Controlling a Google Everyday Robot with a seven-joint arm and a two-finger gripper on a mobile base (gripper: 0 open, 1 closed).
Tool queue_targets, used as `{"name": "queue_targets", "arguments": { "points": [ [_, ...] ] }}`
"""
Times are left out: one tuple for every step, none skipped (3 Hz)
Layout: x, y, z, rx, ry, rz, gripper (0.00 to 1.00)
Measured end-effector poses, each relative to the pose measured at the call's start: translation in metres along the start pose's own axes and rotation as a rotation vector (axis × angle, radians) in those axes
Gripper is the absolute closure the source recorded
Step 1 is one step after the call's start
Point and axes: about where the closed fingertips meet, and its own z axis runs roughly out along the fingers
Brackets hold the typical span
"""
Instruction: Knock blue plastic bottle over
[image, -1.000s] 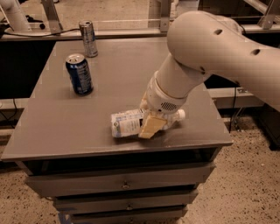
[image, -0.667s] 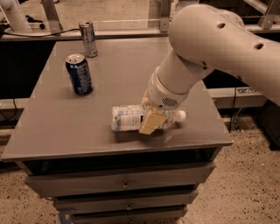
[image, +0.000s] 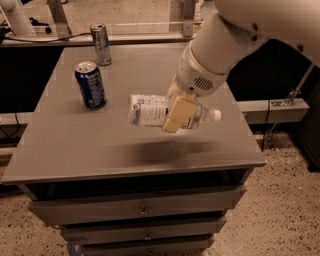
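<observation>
The blue plastic bottle (image: 146, 111) is clear with a white cap and a white and pale blue label. It lies horizontal in the air above the grey table (image: 75, 150), cap to the right, and casts a shadow below it. My gripper (image: 175, 119) is shut on the bottle's middle from above. One cream finger (image: 178, 113) crosses its front, and the other finger is hidden behind the bottle.
A dark blue soda can (image: 91, 85) stands upright left of the bottle. A slim silver-blue can (image: 102, 44) stands at the table's back left. The table has drawers below. A metal frame runs behind the table, and speckled floor lies to the right.
The bottle lay on the tabletop in the gripper before. Now the arm has raised it off the surface, still horizontal. The cans have not moved.
</observation>
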Motion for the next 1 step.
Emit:
{"name": "queue_targets", "arguments": {
  "points": [
    [-0.0047, -0.0047, -0.0085, 0.015, -0.01, -0.002, 1.0]
  ]
}}
